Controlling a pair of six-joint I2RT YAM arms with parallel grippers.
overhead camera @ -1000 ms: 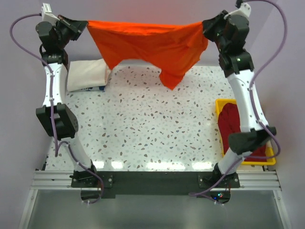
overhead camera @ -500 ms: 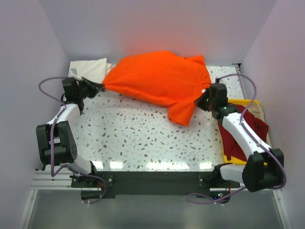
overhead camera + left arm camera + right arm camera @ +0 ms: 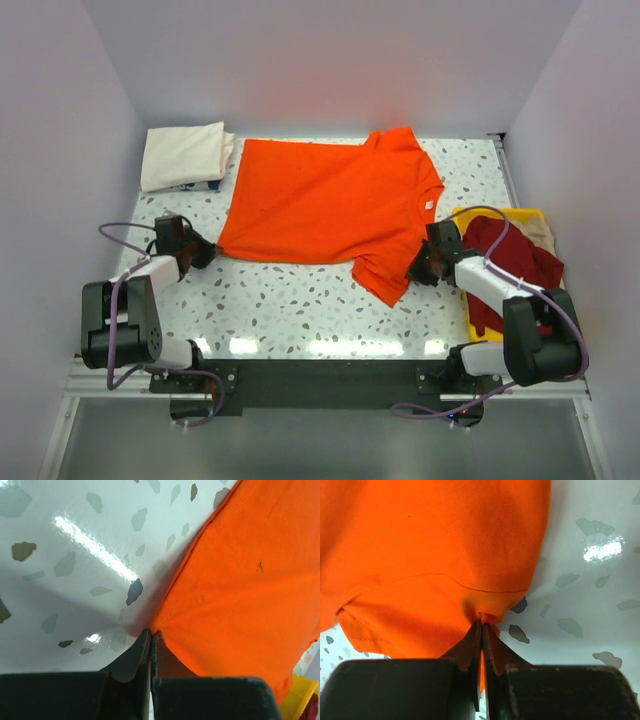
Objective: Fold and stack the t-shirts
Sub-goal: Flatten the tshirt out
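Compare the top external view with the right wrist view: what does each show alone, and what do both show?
Only top external: the folded cream t-shirt, the dark red t-shirt in the yellow tray, the left gripper. Only right wrist: the stitched seam beside the pinching fingertips. Both: the right gripper shut on the orange t-shirt, the speckled table.

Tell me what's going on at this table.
The orange t-shirt lies spread flat on the table, not yet folded. The left hand is shut on its near hem corner, the right hand on cloth beside the near sleeve. A cream t-shirt sits folded at the far left; a dark red t-shirt lies bunched in the yellow tray.
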